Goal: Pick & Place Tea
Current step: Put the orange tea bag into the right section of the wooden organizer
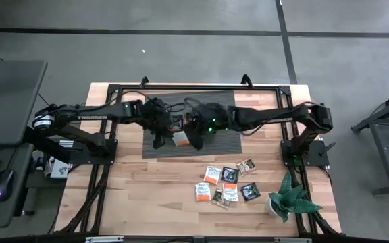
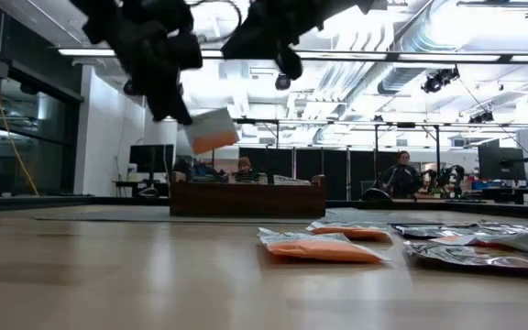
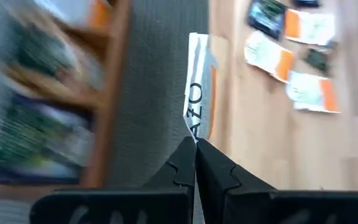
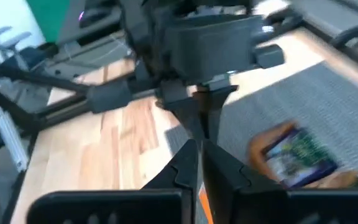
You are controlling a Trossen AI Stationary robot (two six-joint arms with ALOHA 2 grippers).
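My left gripper [image 1: 162, 139] is shut on an orange-and-white tea sachet [image 1: 179, 140] above the grey mat. The sachet [image 2: 211, 130] hangs in the air in the low view. My right gripper [image 1: 196, 140] is shut and hovers just right of the sachet, higher than it in the low view [image 2: 287, 66], touching nothing I can see. The brown wooden tray [image 1: 176, 123] sits on the mat just beyond both grippers, with sachets in it [image 3: 36, 106]. Several loose sachets [image 1: 229, 183] lie flat on the wooden table toward the near right. My left gripper pinches the sachet's near edge [image 3: 194, 132] between its two fingertips. The sachet reaches straight out past the fingertips, seen at a steep slant in the left wrist view. It is lifted clear of the mat and tilted [image 2: 211, 130], sticking out sideways from the fingers.
A grey mat [image 1: 225, 143] covers the table's far middle. A small green plant [image 1: 288, 199] stands near the table's near right corner, next to the loose sachets. Black frame rails [image 1: 201, 86] run round the table. People sit in the room beyond [image 2: 401, 174].
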